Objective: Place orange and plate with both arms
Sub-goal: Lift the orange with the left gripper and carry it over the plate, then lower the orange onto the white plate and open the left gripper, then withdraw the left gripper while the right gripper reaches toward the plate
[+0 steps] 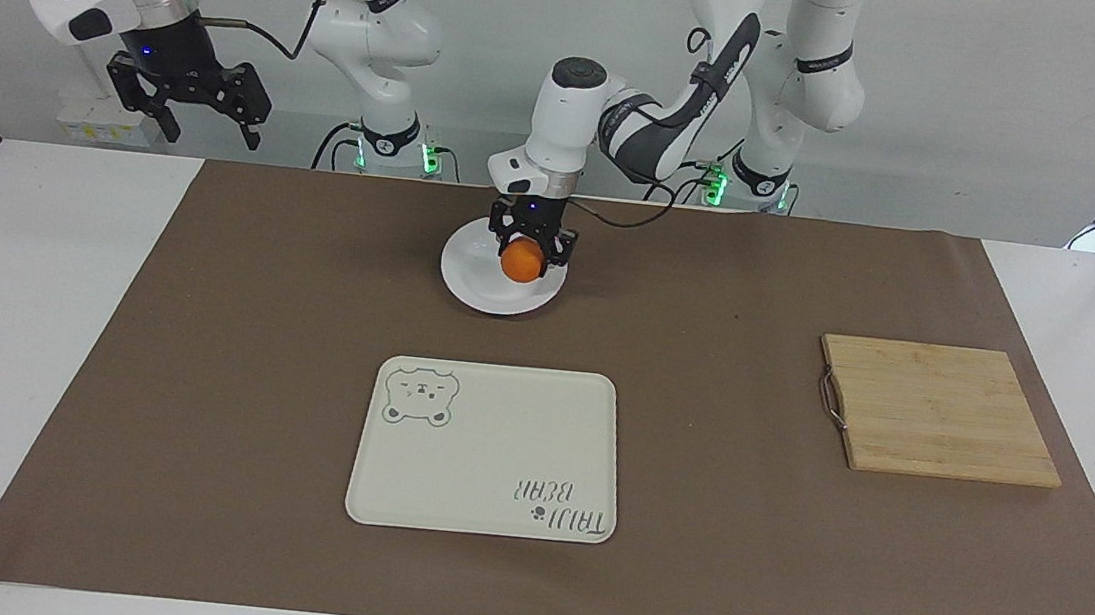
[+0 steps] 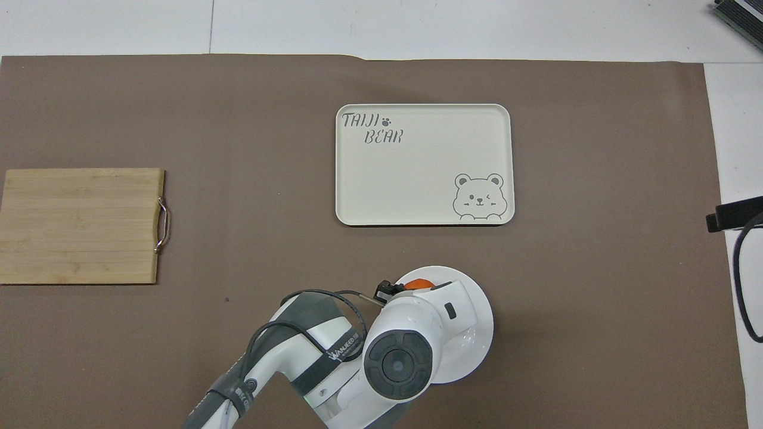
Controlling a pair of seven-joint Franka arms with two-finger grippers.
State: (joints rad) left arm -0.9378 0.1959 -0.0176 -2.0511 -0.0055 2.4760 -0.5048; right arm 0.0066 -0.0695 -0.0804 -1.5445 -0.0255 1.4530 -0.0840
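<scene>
My left gripper (image 1: 526, 250) is shut on the orange (image 1: 521, 261) and holds it just over the white plate (image 1: 472, 275), which lies on the brown mat near the robots. In the overhead view the left arm's wrist covers much of the plate (image 2: 480, 319), and only a sliver of the orange (image 2: 419, 282) shows. My right gripper (image 1: 187, 102) hangs open and empty, high above the right arm's end of the table, and that arm waits.
A cream tray with a bear drawing (image 1: 488, 448) lies farther from the robots than the plate. A wooden cutting board with a metal handle (image 1: 939, 410) lies toward the left arm's end of the table. A brown mat (image 1: 200, 365) covers the table's middle.
</scene>
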